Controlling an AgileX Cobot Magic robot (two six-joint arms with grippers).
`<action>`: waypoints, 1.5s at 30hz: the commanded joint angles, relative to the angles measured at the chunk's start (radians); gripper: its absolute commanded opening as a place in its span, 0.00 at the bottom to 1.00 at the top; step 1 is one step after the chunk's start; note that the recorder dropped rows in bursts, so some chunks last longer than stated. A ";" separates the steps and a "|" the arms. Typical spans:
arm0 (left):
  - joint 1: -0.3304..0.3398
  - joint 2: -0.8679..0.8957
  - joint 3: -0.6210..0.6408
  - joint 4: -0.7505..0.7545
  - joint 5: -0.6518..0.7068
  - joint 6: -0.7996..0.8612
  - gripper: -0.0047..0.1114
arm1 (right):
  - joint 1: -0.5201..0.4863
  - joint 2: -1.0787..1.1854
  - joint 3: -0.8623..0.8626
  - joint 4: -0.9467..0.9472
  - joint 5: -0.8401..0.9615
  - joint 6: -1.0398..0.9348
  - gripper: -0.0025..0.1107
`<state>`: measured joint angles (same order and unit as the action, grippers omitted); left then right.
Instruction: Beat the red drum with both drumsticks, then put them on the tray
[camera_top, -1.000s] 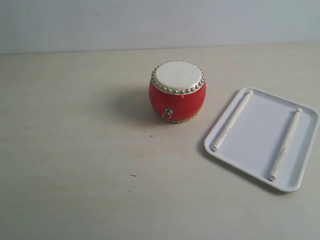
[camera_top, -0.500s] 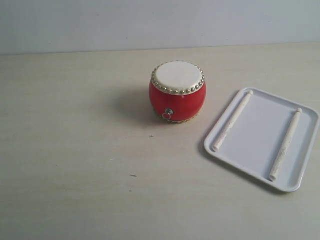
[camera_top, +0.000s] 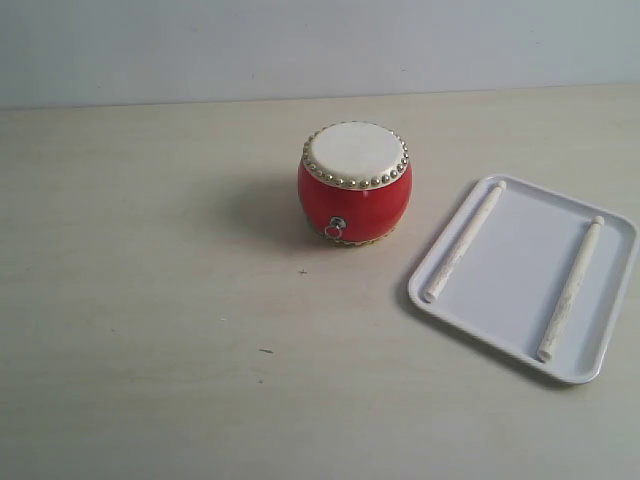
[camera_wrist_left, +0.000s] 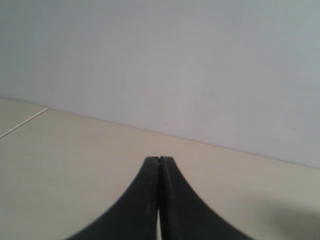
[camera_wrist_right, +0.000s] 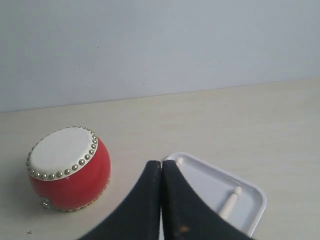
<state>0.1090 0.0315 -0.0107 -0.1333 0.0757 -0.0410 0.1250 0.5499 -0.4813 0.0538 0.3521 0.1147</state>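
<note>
The red drum (camera_top: 354, 184) stands upright near the table's middle, cream skin up; the right wrist view also shows the red drum (camera_wrist_right: 67, 169). Two pale drumsticks lie apart on the white tray (camera_top: 520, 265) at the right: one drumstick (camera_top: 463, 243) along its left rim, the other drumstick (camera_top: 571, 290) near its right side. Neither arm shows in the exterior view. My left gripper (camera_wrist_left: 159, 160) is shut with nothing in it, over bare table. My right gripper (camera_wrist_right: 161, 163) is shut and empty, hovering before the tray (camera_wrist_right: 252, 195), where both drumstick tips show.
A pale wooden table (camera_top: 160, 300) stretches left and in front of the drum. A plain light wall (camera_top: 300, 45) runs along the back edge. The tray sits close to the table's right border.
</note>
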 joint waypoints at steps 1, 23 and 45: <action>0.002 -0.007 0.011 0.108 0.038 -0.094 0.04 | -0.003 -0.003 0.002 -0.005 -0.003 -0.009 0.02; 0.002 -0.007 0.011 0.097 0.034 -0.071 0.04 | -0.003 -0.003 0.002 -0.005 -0.003 -0.009 0.02; 0.002 -0.007 0.011 0.097 0.034 -0.070 0.04 | -0.005 -0.540 0.282 -0.070 -0.024 -0.035 0.02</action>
<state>0.1090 0.0315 -0.0022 -0.0402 0.1110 -0.1093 0.1250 0.0463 -0.2454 0.0000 0.3399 0.0813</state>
